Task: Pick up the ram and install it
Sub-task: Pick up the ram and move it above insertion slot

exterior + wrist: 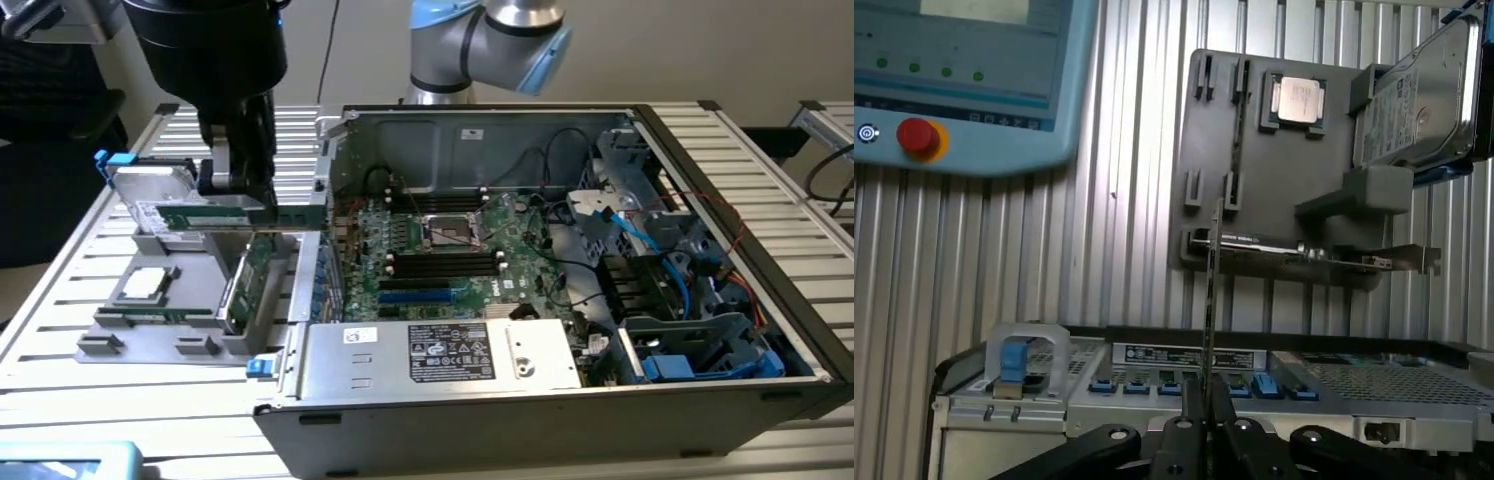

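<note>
Your fingers (1184, 445) are closed on the slim green ram stick (227, 212), pinching its middle so that it hangs level beneath them, probably to meet a slot squarely. Below them is the grey plastic parts holder (120, 340) on the slatted metal counter (54, 300), and near them the open black computer case (400, 130).

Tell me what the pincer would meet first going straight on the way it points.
Likely the grey holder tray, around the upright expansion card; the ram clamped in the pincer would touch before the pincer itself. Depth is unclear.
</note>
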